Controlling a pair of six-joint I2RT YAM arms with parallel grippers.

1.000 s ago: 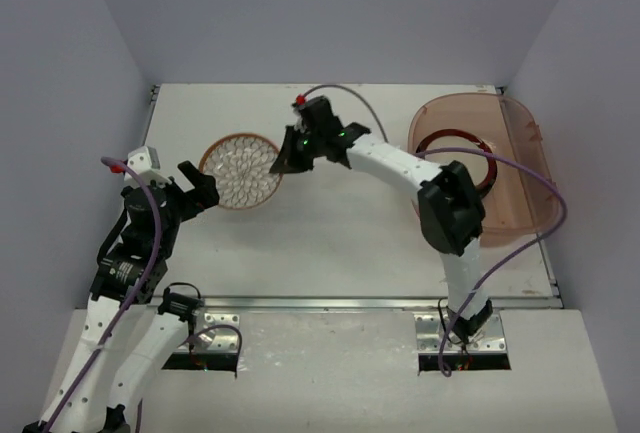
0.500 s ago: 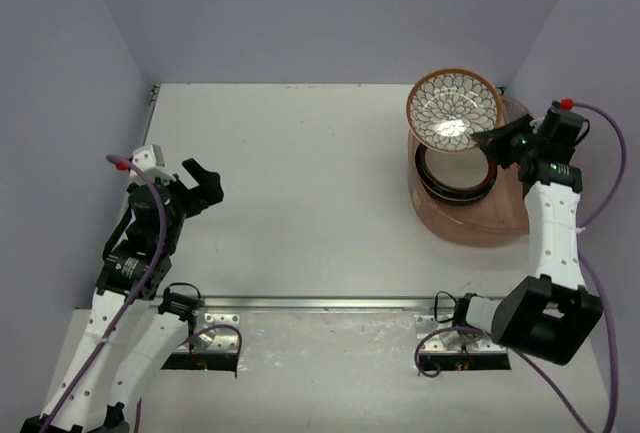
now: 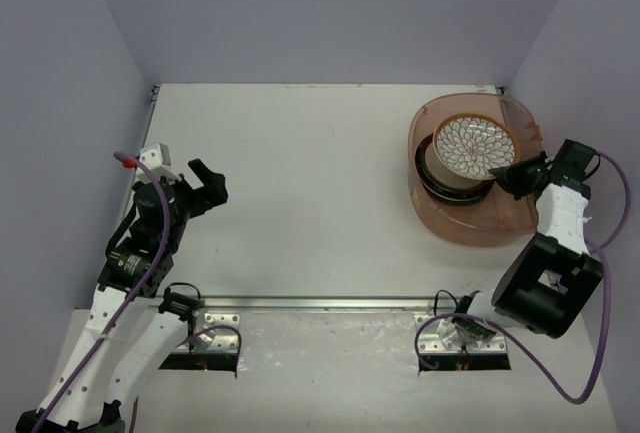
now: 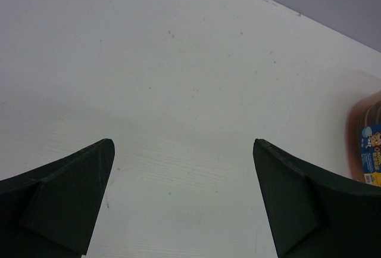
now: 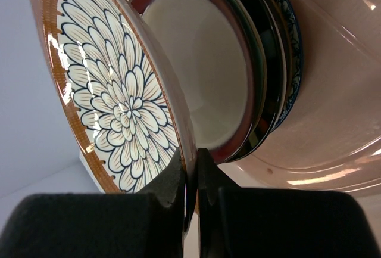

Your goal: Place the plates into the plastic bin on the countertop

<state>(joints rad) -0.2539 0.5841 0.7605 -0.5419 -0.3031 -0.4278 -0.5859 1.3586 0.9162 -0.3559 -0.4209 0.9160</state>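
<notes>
Right claw (image 3: 508, 175) is clamped on the rim of the petal-patterned plate (image 3: 473, 145), holding it over the stack of plates (image 3: 448, 181). The stack lies inside the plastic bin (image 3: 470, 228) at the far right of the countertop (image 3: 320, 173). Left claw (image 3: 205, 188) hangs with its fingers wide apart over bare countertop, well apart from the bin.

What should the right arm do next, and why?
Probably ease the plate down onto the stack before opening. The right pincer is shut on the rim of the petal-pattern plate, which hangs over the stack in the plastic bin, with a visible gap above the maroon-rimmed plate.
</notes>
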